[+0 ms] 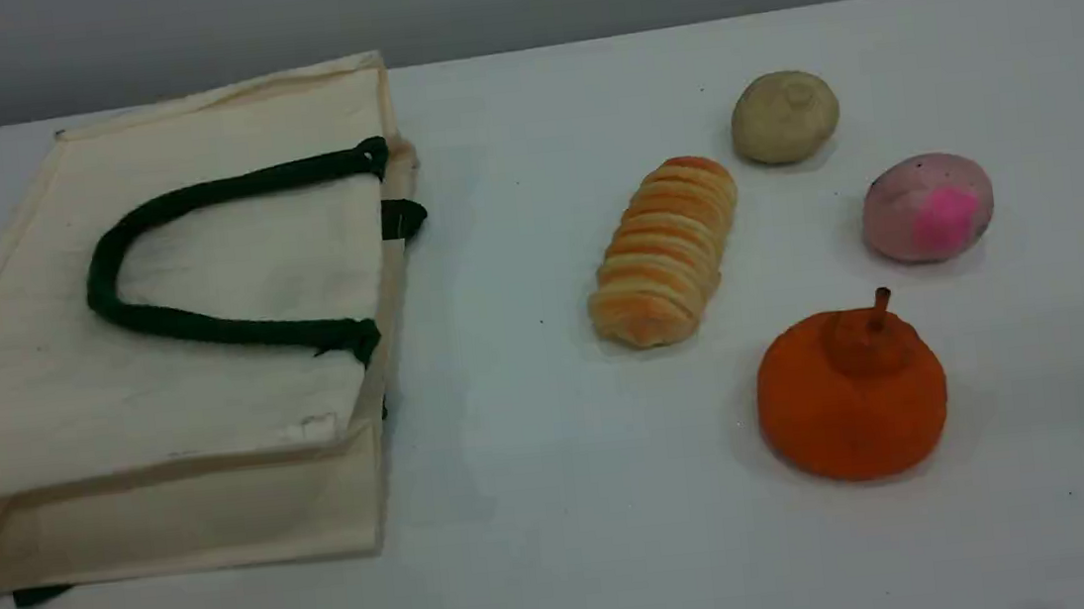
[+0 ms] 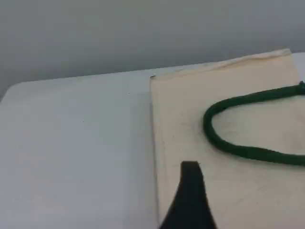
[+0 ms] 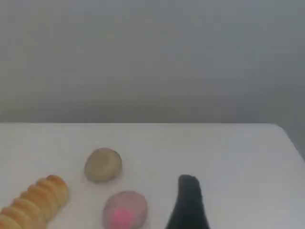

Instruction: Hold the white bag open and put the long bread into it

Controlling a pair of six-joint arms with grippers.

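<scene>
The left claw (image 2: 190,198) shows a single dark fingertip at the bottom of its own view. Its jaws are shut and nothing is between them. That fingertip hangs over the white bag (image 2: 190,124), which lies flat on the table (image 1: 565,541) beneath and ahead of it. The bag's long cream edge runs just to the left of the tip. The dark green rope handle (image 2: 238,149) lies in a loop on the fabric ahead and to the right of the claw, apart from the fingertip. Whether the tip touches the cloth cannot be told. The right claw (image 3: 188,202) is likewise shut, with nothing in its grip, and only one fingertip can be seen. The long bread (image 3: 38,202) lies well off to this claw's left, at the lower left corner of its view, with its ridged golden body angled away. Between the bread and the fingertip sits a pink lump (image 3: 125,210), the nearest thing to the claw on its left. A round beige bun (image 3: 103,164) rests farther ahead and to the left. In the scene view the bag (image 1: 230,265) lies with its handle (image 1: 206,327) folded on top. The bread (image 1: 664,251) lies apart from it on bare table, with the bun (image 1: 785,117), the pink lump (image 1: 928,208) and an orange pumpkin-shaped piece (image 1: 851,394) close around it but not touching it.
</scene>
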